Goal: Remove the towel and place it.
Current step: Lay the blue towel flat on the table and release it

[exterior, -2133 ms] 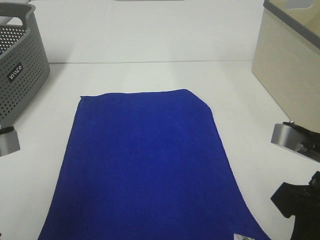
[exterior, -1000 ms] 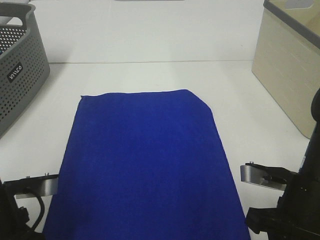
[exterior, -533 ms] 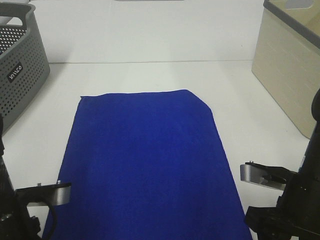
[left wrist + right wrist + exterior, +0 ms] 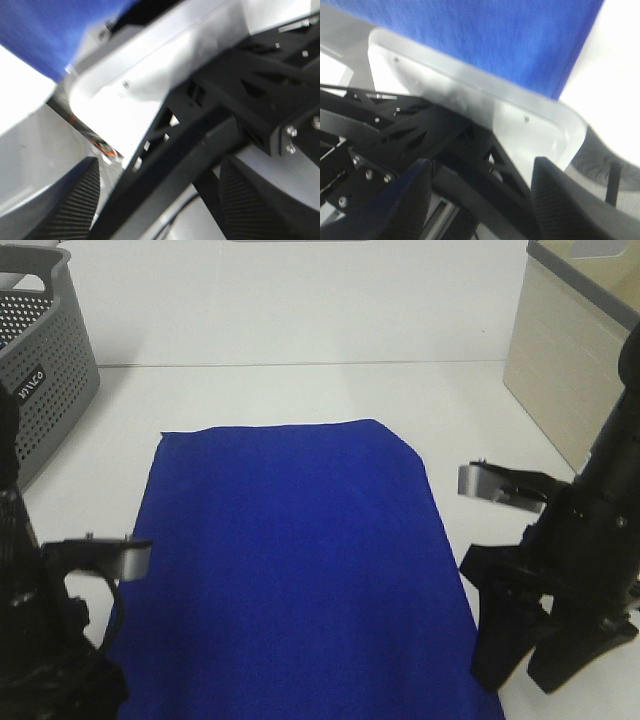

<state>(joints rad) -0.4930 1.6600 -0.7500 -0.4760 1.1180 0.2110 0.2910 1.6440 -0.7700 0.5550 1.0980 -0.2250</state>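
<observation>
Left jaws (image 4: 162, 205): spread apart, nothing between the pads — the wrist view shows only arm parts and a strip of blue beyond.
Right jaws (image 4: 485, 200): also wide and empty; in the high view they point down at the worktop (image 4: 300, 390), just beside the towel's right edge, not on it.
Towel (image 4: 290, 560): flat and spread on the worktop between the two arms, far edge square to the camera, far right corner slightly clipped. No fold or lift anywhere visible.
Change: both arms have come up and in from the near corners — the right one further forward along the cloth's side, the left one standing at the near left corner. The towel's near right part has been drawn inward.
Meaning: neither arm has hold of the cloth; this reads as the withdrawal after letting go, not a carry.
Next: likely both arms draw back from the towel.
Surroundings: grey basket (image 4: 40, 370) far left, beige bin (image 4: 570, 390) far right, both well apart from the towel.
</observation>
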